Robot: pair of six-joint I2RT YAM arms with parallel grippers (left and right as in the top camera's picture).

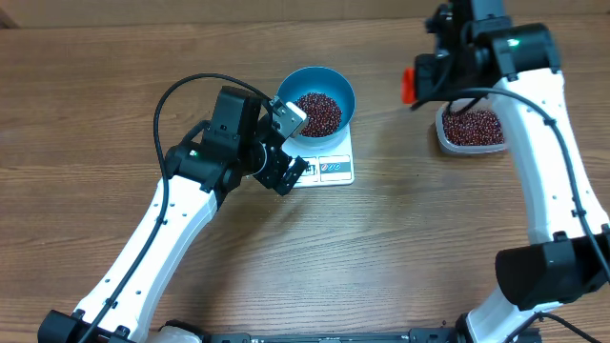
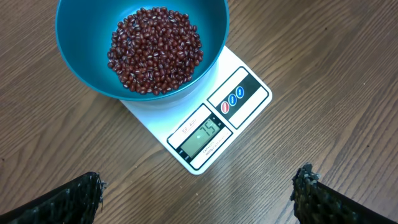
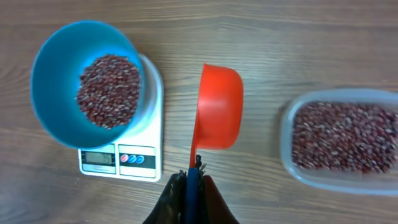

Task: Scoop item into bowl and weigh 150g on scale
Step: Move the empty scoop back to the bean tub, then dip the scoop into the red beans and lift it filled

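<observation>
On scale [image 1: 329, 170], bowl [image 1: 345, 95] overhangs far edge; left claw [image 2: 199, 185] apart nearby; right claw [image 3: 193, 177] clamped on scoop [image 3: 221, 106].

From above, the blue bowl [image 1: 310, 78] covers much of the scale [image 1: 335, 169], whose numbers are too small to read. The right arm [image 1: 545, 162] hides most of the red scoop [image 1: 408, 84] and part of the tub [image 1: 441, 133]. The left wrist view cuts off the bowl's top. The right wrist view is blurry, and the tub runs off its right edge.
</observation>
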